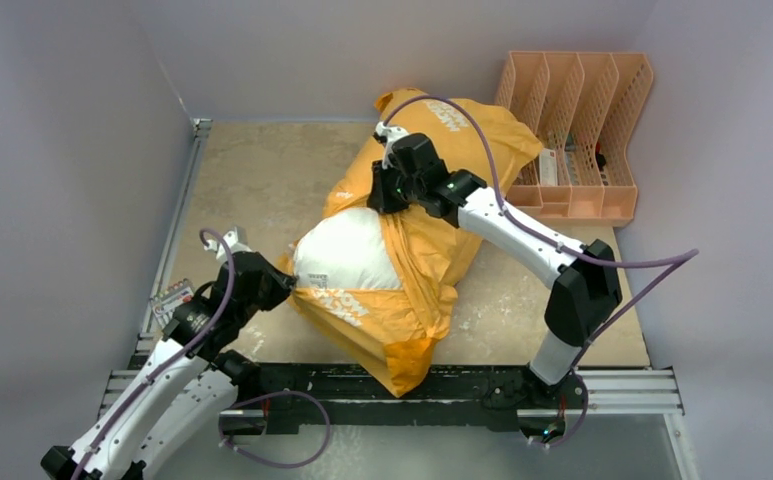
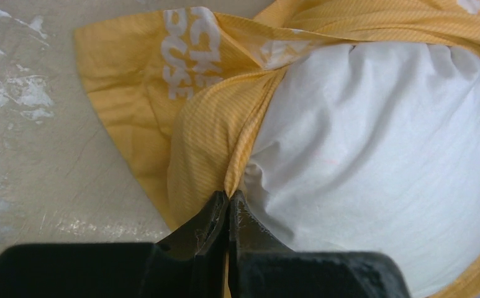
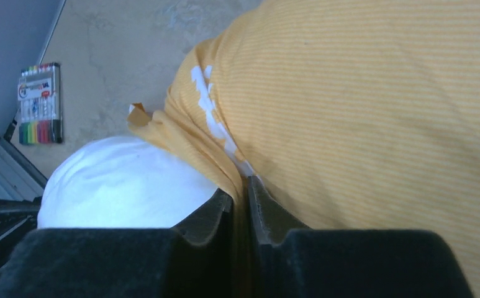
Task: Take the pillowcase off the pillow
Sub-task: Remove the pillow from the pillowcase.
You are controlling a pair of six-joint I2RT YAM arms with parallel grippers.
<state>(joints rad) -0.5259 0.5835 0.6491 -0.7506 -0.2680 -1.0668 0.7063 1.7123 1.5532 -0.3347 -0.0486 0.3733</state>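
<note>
Walls [image 1: 62,150] of pale grey box a mottled beige tabletop [image 1: 252,180]; left gripper [image 2: 228,200] and right gripper [image 3: 240,189] each pinch the pillowcase [image 3: 361,112].

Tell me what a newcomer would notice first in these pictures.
The orange-yellow pillowcase lies heaped in the middle, the white pillow bulging out on its left. The left gripper pinches its edge beside the pillow; the right gripper pinches a fold on top. A peach organiser stands in the far right corner.

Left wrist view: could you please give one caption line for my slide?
Left gripper, shut, pinches the edge of the orange-yellow pillowcase where the white pillow bulges out.
</note>
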